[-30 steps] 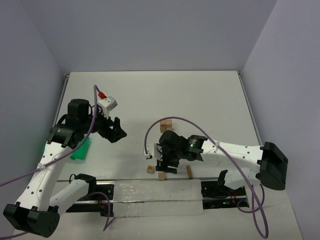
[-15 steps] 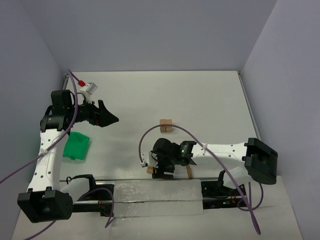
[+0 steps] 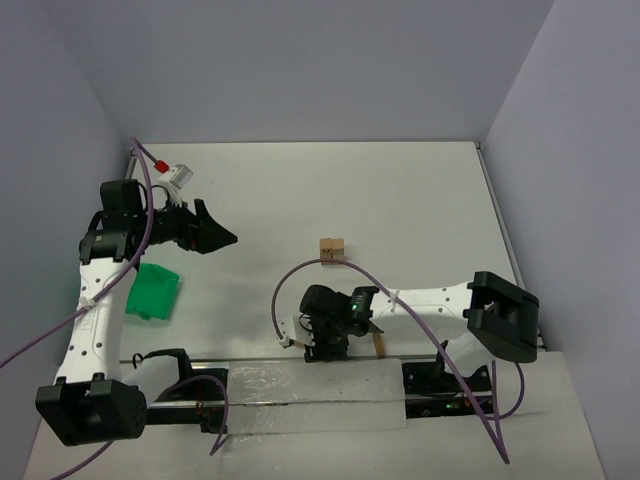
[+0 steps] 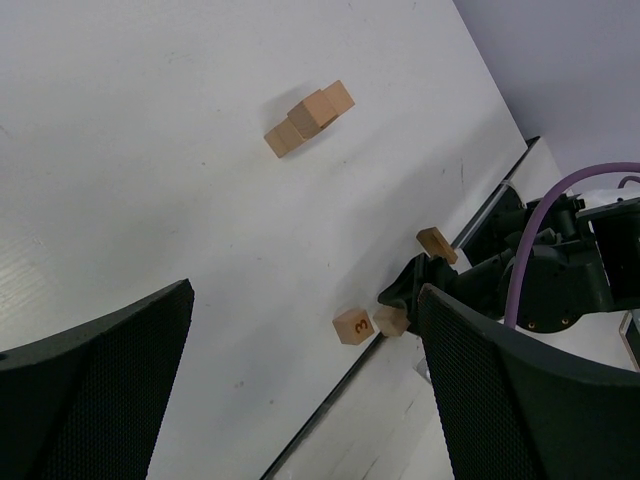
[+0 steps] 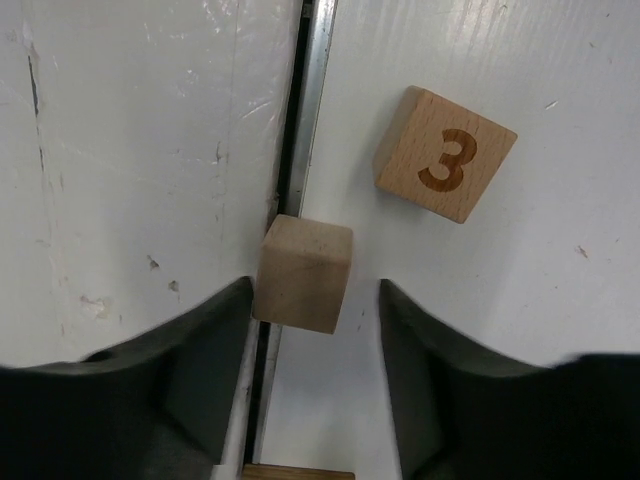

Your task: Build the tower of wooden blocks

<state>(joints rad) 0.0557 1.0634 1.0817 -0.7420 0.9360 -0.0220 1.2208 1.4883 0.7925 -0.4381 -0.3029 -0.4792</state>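
Straddling a plain light-tan wooden cube, the right claw stands half-open, not gripping — next, close squarely; left claw gapes empty.

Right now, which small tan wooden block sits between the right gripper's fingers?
The plain tan wooden cube with no number showing; the cube printed with a 3 lies outside the right gripper, past its fingertips.

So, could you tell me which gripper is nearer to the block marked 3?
Right. The right gripper hangs just beside the block marked 3, straddling a plain block next to it; the left gripper is far away on the left side.
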